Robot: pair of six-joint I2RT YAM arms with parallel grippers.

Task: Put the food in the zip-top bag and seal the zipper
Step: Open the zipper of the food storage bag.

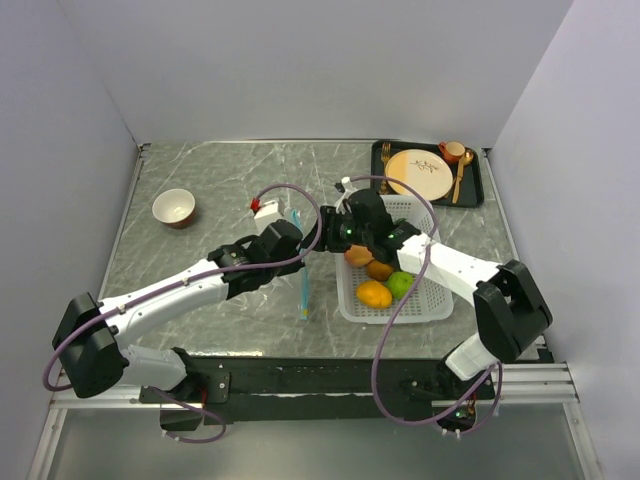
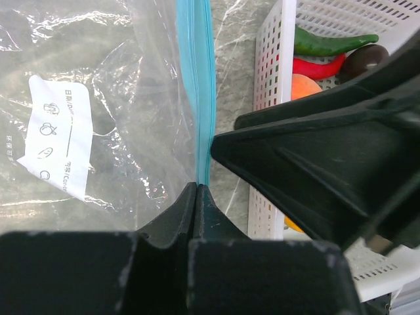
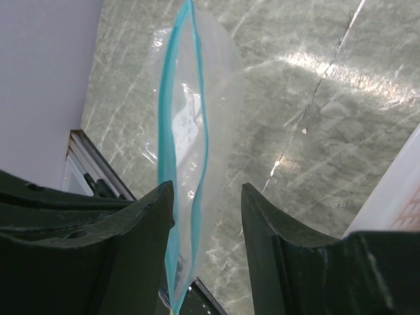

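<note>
The zip-top bag [image 3: 220, 79]: clear pouch, sits just left of the white mesh basket [image 1: 345, 300], between your two arms, over the marble tabletop [image 1: 230, 170]. You cannot tell from these views whether it rests on the tabletop or is lifted. A white printed label [image 2: 58, 134] shows through the plastic.

The zipper [image 2: 200, 79]: a teal strip along the mouth. In the right wrist view its two lips bow apart, so the mouth stands open in the middle.

Your left gripper [image 2: 197, 187]: fingers pressed together, pinching the zipper partway along.

Your right gripper [image 3: 207, 207]: jaws apart, straddling the open mouth. One lip passes behind a finger; whether the pad touches it, cannot tell. Nothing clamped that you can see.

The food lies in the basket:
- green pepper [image 2: 328, 44] over red pepper [image 2: 318, 65], at the basket's wall nearest the bag
- brown round [image 2: 364, 60] beside them
- orange round [image 2: 307, 86] just below the red pepper
- yellow-orange round [image 1: 374, 294] and lime-green round [image 1: 401, 283], touching, toward the basket's near end

Further out:
- dark tray [image 1: 476, 195] in the far right corner, carrying a tan plate [image 1: 420, 172], a small cup [image 1: 452, 151], a gold spoon [image 1: 462, 172] and a fork [image 1: 385, 165]
- bowl [image 1: 174, 208] far left, well apart from the bag
</note>
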